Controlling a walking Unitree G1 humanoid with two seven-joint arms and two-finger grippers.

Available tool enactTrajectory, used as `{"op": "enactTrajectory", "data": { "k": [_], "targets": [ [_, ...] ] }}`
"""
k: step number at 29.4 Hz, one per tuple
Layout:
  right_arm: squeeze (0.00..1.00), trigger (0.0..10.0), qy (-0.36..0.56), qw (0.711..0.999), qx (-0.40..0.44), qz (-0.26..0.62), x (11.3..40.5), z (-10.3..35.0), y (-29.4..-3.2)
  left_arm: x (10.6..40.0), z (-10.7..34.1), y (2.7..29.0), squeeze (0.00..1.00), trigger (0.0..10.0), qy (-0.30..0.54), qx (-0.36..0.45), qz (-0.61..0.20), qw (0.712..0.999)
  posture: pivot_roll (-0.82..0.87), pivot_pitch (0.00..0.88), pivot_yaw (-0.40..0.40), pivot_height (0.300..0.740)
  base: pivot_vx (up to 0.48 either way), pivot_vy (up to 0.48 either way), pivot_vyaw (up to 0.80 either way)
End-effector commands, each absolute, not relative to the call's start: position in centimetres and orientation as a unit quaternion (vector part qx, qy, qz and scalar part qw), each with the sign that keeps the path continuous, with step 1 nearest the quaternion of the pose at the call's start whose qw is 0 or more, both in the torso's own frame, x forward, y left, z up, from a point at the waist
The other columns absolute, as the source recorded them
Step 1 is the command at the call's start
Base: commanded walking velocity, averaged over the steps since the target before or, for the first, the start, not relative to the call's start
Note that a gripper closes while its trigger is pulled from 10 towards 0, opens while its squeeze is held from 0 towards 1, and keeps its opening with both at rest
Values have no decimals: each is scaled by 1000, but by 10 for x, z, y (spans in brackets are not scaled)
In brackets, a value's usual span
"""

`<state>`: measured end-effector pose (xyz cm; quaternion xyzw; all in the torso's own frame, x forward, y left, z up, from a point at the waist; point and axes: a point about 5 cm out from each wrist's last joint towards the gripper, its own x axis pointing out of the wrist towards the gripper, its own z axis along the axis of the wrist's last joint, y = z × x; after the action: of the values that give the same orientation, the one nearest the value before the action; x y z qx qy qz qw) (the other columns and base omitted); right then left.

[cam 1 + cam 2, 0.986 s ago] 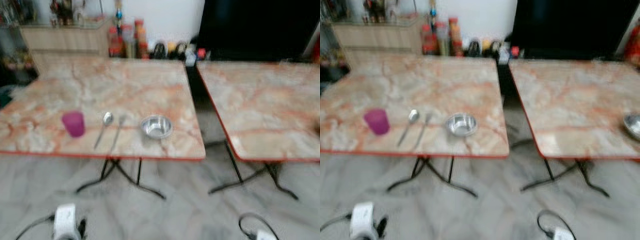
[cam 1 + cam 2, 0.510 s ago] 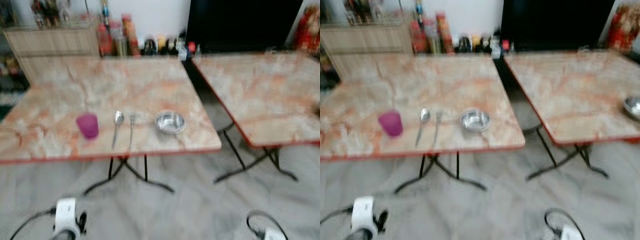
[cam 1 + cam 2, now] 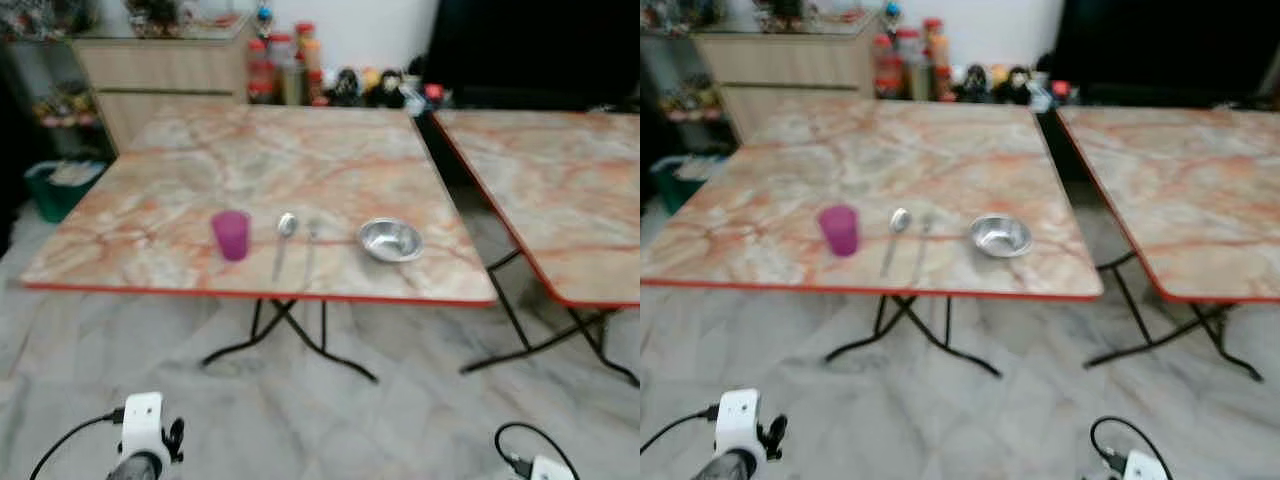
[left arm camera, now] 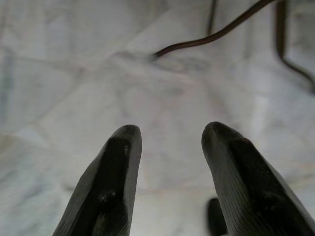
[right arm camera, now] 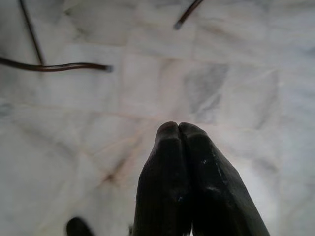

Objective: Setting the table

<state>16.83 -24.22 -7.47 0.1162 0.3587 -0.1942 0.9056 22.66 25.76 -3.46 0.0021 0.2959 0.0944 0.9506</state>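
Note:
On the marble-patterned table (image 3: 180,170) in front of me stand a purple cup (image 3: 231,235), a spoon (image 3: 284,237), a fork (image 3: 309,245) and a steel bowl (image 3: 390,240), set in a row near its front edge. Both arms hang low over the floor, well short of the table. My left gripper (image 4: 167,142) is open with nothing between its fingers. My right gripper (image 5: 179,129) is shut and empty, with its fingertips pressed together above the floor.
A second marble table (image 3: 560,180) stands to the right, with a narrow gap between the two. Black metal table legs (image 3: 290,335) cross under the near table. A wooden cabinet (image 3: 165,75) and several bottles (image 3: 285,75) line the back wall. Grey marble floor (image 3: 330,420) lies ahead.
The camera has turned, so the table and its setting have shifted right in the picture. The picture is sharper now. Cup, spoon, fork and bowl keep their places on the table.

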Motion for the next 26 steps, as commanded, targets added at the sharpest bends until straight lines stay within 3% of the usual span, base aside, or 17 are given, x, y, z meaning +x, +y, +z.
{"op": "enactTrajectory", "data": {
  "k": [1, 5, 18, 26],
  "targets": [
    [0, 10000, 362, 901, 117, -209, 160, -76, -249, 228, -36, 253, 0, 10000, 301, 4, 86, 950, -12, 66, -13, 740, 0, 461, 0],
    [0, 10000, 363, 902, 112, -206, 161, -76, -250, 228, -35, 253, 0, 10000, 299, 9, 87, 950, -10, 64, -14, 740, 0, 369, 0],
    [0, 10000, 355, 903, 121, -209, 165, -74, -248, 232, -33, 251, 0, 10000, 289, 7, 77, 954, -5, 56, -6, 740, 0, 0, 0],
    [0, 10000, 360, 902, 122, -206, 163, -76, -245, 230, -33, 253, 0, 10000, 291, 11, 79, 953, 5, 56, -2, 740, 277, 0, 0]
  ]
}}
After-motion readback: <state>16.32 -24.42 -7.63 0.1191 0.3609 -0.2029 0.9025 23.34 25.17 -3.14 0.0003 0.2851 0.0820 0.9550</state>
